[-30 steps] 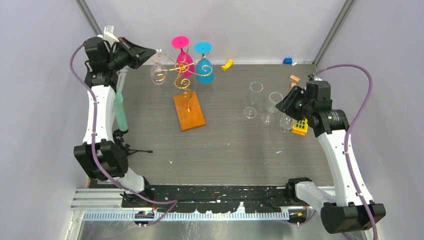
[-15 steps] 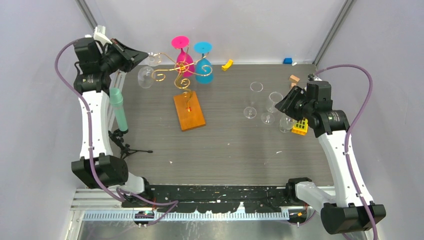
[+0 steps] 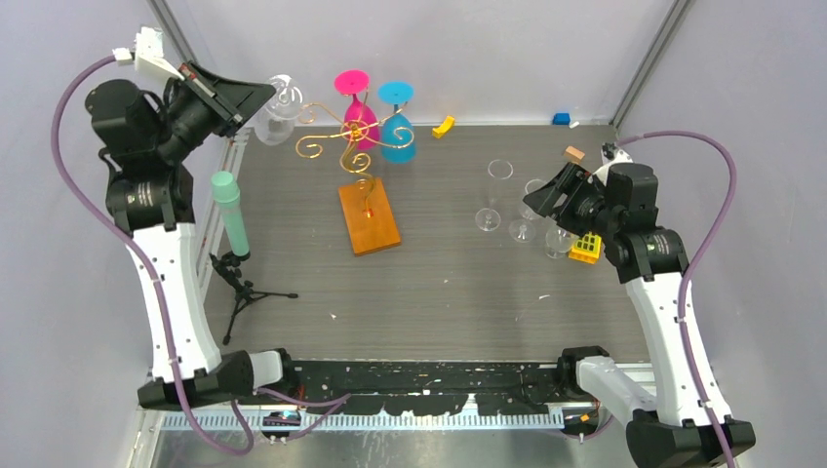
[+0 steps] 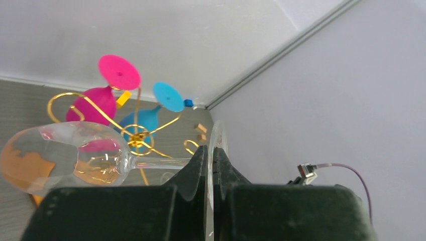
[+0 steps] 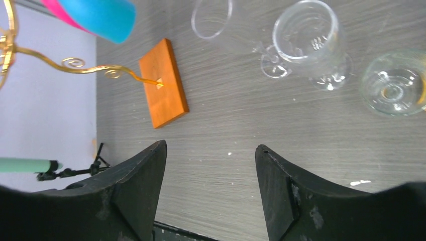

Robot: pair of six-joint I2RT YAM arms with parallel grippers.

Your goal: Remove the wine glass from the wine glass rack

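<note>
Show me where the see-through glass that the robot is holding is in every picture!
Top external: the clear wine glass is upper left, at the tip of the left gripper, left of the gold rack.
Left wrist: lower left, its stem pinched between the fingers.
Right wrist: not in it; the standing glasses there are on the table.
Shared landmark: the gold rack, in all three views.
</note>
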